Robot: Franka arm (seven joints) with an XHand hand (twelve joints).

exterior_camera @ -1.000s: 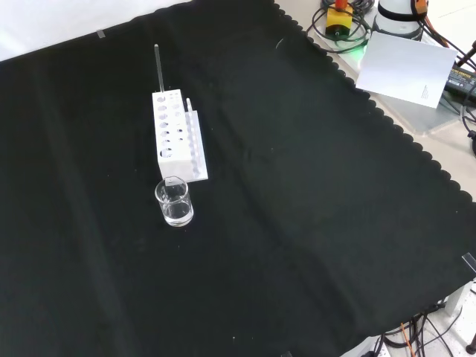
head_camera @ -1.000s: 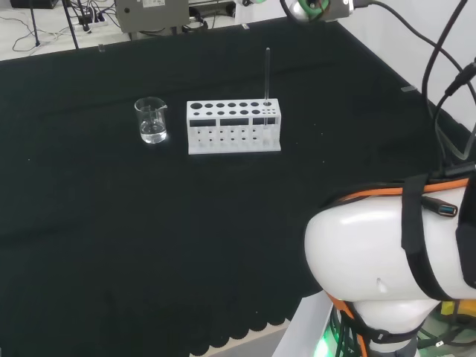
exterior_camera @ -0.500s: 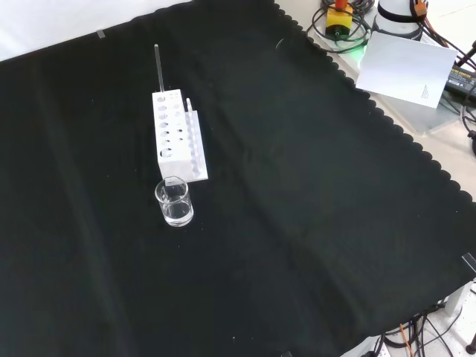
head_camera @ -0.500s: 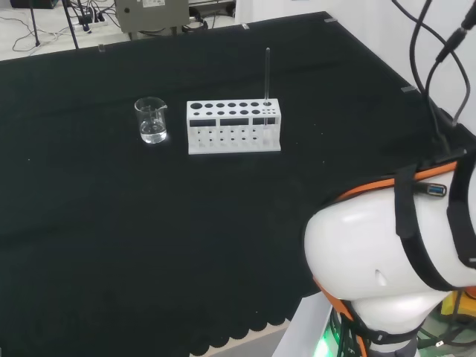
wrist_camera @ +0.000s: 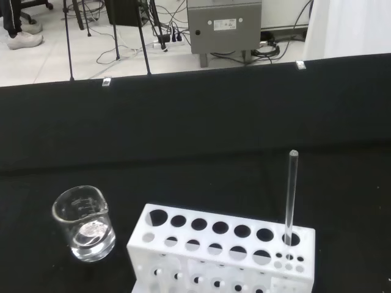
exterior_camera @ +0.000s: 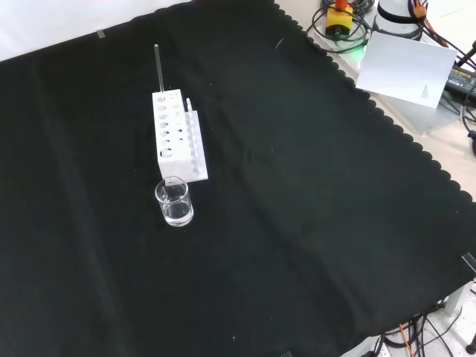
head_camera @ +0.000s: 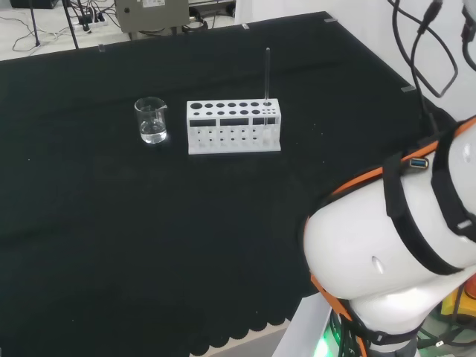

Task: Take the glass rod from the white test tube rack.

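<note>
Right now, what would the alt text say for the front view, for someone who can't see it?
A thin glass rod stands upright in the far end hole of a white test tube rack on a bench covered in black cloth. A small clear beaker holding a little clear liquid stands just in front of the rack's near end.

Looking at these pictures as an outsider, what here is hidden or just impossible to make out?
- Glass rod: its lower end is hidden inside the white test tube rack, so its full length is unknown.
- Rack: its base is cut off by the wrist view's edge.
- Beaker: some clear liquid sits low in it; what liquid cannot be told.
- Bench: the arm's white link hides part of the cloth in the head view.
</note>
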